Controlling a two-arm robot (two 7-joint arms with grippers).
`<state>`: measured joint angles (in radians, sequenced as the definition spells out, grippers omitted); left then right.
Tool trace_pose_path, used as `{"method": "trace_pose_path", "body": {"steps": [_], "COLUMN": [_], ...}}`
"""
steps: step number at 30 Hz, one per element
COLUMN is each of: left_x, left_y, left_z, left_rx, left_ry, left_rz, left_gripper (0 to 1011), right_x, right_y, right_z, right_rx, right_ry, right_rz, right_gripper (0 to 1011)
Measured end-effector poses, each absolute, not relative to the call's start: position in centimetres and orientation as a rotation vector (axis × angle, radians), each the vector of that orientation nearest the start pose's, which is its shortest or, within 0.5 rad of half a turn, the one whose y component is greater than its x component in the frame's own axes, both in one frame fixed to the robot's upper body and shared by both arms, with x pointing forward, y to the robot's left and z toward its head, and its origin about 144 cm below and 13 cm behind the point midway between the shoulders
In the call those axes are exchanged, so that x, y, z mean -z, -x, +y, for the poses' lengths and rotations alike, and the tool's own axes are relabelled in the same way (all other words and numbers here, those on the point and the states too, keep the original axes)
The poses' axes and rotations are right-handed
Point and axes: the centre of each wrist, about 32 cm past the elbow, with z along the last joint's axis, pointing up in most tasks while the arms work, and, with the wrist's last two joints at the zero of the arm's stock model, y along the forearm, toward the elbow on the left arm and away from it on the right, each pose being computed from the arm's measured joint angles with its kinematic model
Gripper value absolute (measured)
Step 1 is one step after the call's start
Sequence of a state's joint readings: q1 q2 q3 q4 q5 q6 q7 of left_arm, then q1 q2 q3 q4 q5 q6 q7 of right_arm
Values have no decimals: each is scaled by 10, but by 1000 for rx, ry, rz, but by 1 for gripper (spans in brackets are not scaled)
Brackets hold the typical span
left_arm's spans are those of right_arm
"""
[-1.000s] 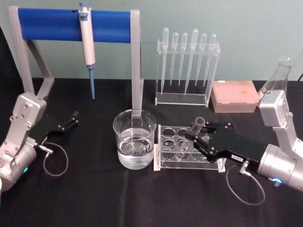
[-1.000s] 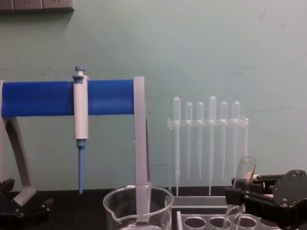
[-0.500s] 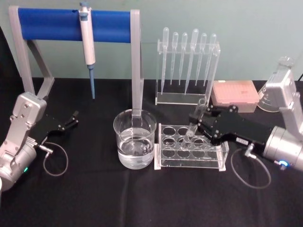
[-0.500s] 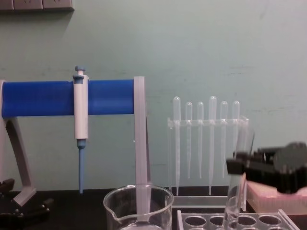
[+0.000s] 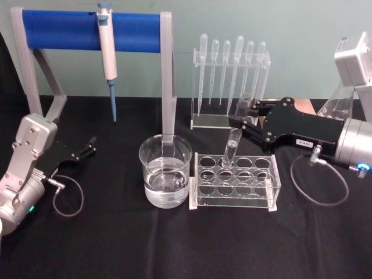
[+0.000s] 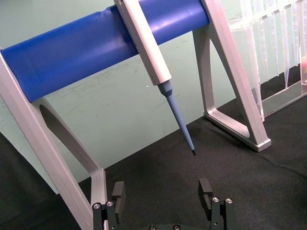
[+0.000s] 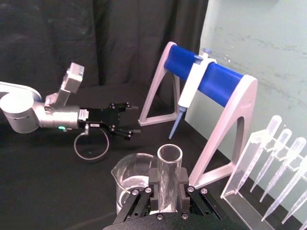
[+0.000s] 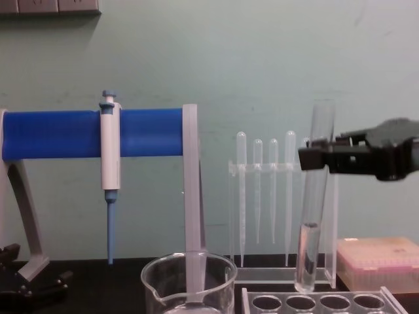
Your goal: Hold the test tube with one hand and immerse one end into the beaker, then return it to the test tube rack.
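The right gripper point(image 5: 243, 121) is closed on the test tube point(image 8: 313, 216) at its upper part and holds it nearly upright. The rounded bottom of the tube hangs just above the holes of the rack point(image 5: 232, 200).

The next move is probably sideways to the beaker point(image 5: 152, 168), which stands just beside the rack. To do it well, the bottom end should pass above the beaker's rim, stop over the water, and then go down straight without touching the glass wall.

The left gripper point(image 5: 88, 146) lies parked at the left with its fingers apart.

The table is covered with a black cloth point(image 5: 174, 244) and the wall point(image 8: 262, 65) behind is pale green. At the back are a micropipette point(image 5: 106, 49) on a blue stand point(image 5: 64, 30), plastic pipettes point(image 5: 229, 70) and a pink box point(image 8: 376, 261).
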<state>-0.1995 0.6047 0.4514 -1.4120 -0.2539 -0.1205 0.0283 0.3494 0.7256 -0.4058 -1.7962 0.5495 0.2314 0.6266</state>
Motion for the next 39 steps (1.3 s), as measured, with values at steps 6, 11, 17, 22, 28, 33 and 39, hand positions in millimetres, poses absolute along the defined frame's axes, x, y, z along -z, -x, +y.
{"method": "trace_pose_path", "body": {"steps": [6,11,17,22,28,33,39], "left_x": [-1140,-1140,-1140,-1140,-1140,-1140,-1140], "left_y": [-489,-489,-489,-489,-489,-489,-489], "left_z": [310,310,310,310,310,310,310], "left_rx": [-1248,-1248,-1248,-1248,-1248,-1248,-1248], "left_ry": [-304,-304,-304,-304,-304,-304,-304], "left_rz": [-285,-285,-285,-285,-285,-285,-285], "left_gripper": [1000,1000,1000,1000,1000,1000,1000], "right_x": [-1312,-1315,-1315,-1315,-1315,-1315,-1315], "right_y": [-499,-500,-501,-501,-501,-501,-501], "right_z": [-278,-275,-272,-272,-273,-273,-273], "right_rx": [534,536,537,538,539,540,540], "right_ry": [216,228,239,238,236,236,235], "right_rz": [-141,-124,-118,-118,-119,-120,-120], "right_gripper": [238,238,238,238,238,238,239]}}
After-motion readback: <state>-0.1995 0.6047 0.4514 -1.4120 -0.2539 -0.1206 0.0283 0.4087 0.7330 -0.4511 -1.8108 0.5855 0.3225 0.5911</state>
